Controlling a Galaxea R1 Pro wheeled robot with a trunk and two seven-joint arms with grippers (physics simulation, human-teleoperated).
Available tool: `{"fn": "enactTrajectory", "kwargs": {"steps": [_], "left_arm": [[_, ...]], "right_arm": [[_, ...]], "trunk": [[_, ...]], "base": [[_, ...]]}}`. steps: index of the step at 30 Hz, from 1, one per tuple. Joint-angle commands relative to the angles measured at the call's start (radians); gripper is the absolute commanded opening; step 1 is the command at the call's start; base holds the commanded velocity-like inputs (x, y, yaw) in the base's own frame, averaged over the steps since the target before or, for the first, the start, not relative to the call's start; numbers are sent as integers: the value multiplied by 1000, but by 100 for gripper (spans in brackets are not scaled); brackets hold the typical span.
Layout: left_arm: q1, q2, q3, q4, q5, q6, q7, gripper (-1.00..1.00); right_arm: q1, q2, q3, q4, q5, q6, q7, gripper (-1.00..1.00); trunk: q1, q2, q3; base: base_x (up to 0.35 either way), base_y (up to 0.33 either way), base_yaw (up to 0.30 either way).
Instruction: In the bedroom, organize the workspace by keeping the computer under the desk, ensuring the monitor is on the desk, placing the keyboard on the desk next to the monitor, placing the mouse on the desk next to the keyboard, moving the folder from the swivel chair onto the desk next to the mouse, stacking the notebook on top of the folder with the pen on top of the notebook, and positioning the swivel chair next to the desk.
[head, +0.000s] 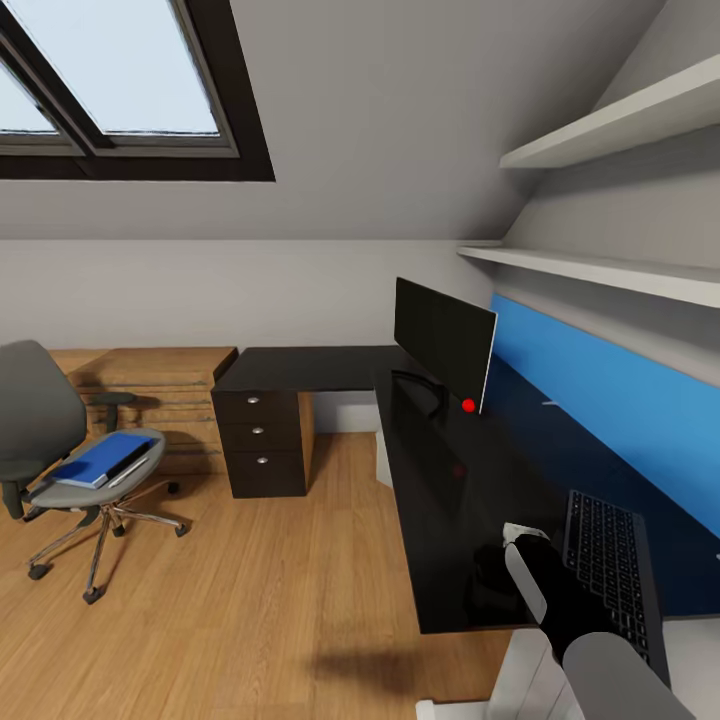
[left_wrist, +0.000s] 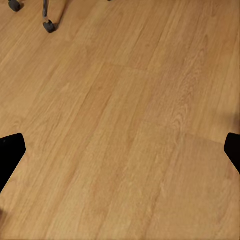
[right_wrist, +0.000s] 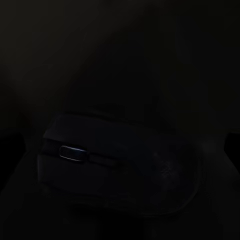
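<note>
Right gripper (right_wrist: 120, 155) sits right over the small dark grey oval mouse (right_wrist: 120, 165) on the glossy black desk (head: 440, 500); clamped or apart, I can't tell. Light, slick shell: pinch its flanks.

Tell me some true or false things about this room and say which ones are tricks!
1. The blue folder lies on the swivel chair. True.
2. The monitor stands on the floor. False: it stands on the desk.
3. The keyboard is on the desk. True.
4. The left gripper holds a pen. False: its fingers are apart over bare wooden floor.
5. The mouse sits close in front of the right gripper's camera. True.
</note>
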Motion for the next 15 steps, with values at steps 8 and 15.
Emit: {"fn": "enactTrajectory", "kwargs": {"steps": [8,15], "left_arm": [[0,0,0,0,10,-5,-2,100],[-1,0,0,0,10,-5,-2,100]], "right_arm": [[-1,0,1,-1,-11,3,-8,100],[-1,1,1,-1,-11,3,-8,100]], "trunk": [[31,-57,-26],[42,-78,-36]], "base": [[0,0,0],[0,0,0]]}}
